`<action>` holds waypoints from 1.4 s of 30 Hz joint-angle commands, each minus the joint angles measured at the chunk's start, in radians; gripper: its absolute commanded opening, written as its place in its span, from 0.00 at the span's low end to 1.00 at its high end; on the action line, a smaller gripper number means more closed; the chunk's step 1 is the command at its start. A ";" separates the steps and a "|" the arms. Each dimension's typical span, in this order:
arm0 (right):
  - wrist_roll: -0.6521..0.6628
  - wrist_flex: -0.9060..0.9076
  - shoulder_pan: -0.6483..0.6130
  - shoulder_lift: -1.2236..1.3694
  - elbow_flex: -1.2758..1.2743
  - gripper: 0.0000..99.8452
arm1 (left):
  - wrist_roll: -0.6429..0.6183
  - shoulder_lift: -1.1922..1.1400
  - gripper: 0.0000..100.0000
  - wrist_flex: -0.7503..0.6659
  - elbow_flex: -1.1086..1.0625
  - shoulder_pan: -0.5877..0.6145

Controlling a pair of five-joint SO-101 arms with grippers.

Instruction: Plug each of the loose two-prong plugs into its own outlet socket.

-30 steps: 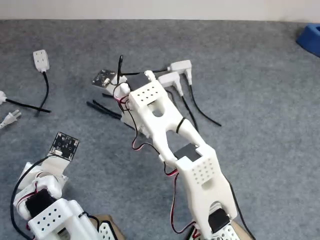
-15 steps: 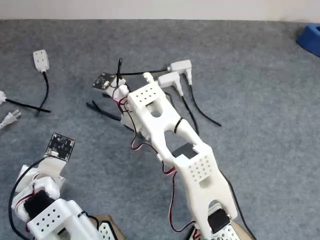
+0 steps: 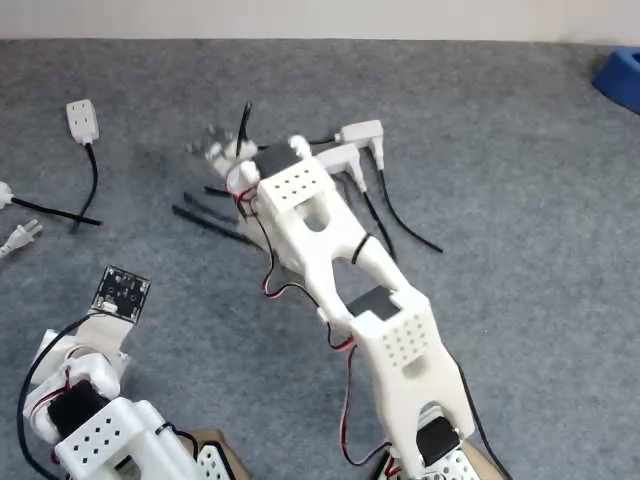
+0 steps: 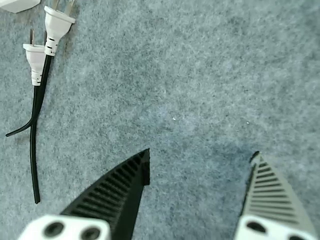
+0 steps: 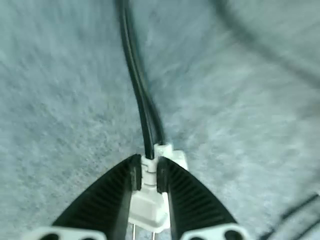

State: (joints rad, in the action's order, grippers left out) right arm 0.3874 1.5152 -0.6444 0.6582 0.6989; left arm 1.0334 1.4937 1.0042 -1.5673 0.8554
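My right gripper (image 5: pixel 147 162) is shut on a white two-prong plug (image 5: pixel 148 202), whose black cord (image 5: pixel 134 75) runs away over the grey carpet. In the high view that gripper (image 3: pixel 228 152) is at mid table, left of two white outlet sockets (image 3: pixel 362 132) (image 3: pixel 340 158) lying side by side. A third socket (image 3: pixel 82 120) lies at the far left on its own cord. My left gripper (image 4: pixel 200 155) stands open above bare carpet. Two loose white plugs (image 4: pixel 56 25) (image 4: pixel 35 55) lie beyond it, and they sit at the table's left edge (image 3: pixel 20 238) in the high view.
Black cords (image 3: pixel 212 222) cross the carpet just left of the right arm (image 3: pixel 320 250). Further cords (image 3: pixel 400 225) trail from the paired sockets toward the front. A blue object (image 3: pixel 620 78) sits at the far right corner.
The right arm's wrist has shifted and turned toward the far side with the plug, its end now blurred. The left arm has barely shifted.
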 commanded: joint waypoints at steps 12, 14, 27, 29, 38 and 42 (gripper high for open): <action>-0.305 0.166 0.130 -0.229 0.216 0.01 | -0.440 -0.001 0.30 0.026 0.240 -0.334; -0.407 0.159 0.142 -0.229 0.211 0.01 | -0.588 -0.001 0.30 0.109 0.352 -0.512; -0.755 0.105 0.171 -0.236 0.216 0.01 | -0.859 -0.001 0.30 0.187 0.542 -1.216; -0.755 0.136 0.168 -0.237 0.216 0.01 | -0.859 -0.001 0.30 0.129 0.510 -1.219; -0.671 0.245 0.124 -0.234 0.168 0.01 | -0.809 -0.002 0.30 -0.098 0.343 -1.059; -0.671 0.243 0.084 -0.236 0.139 0.01 | -0.772 -0.053 0.30 -0.166 0.352 -0.970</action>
State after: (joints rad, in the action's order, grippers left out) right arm -0.2938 1.7438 -0.5324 0.4925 0.8339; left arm 0.2248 1.4891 0.9168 -1.2313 -0.1910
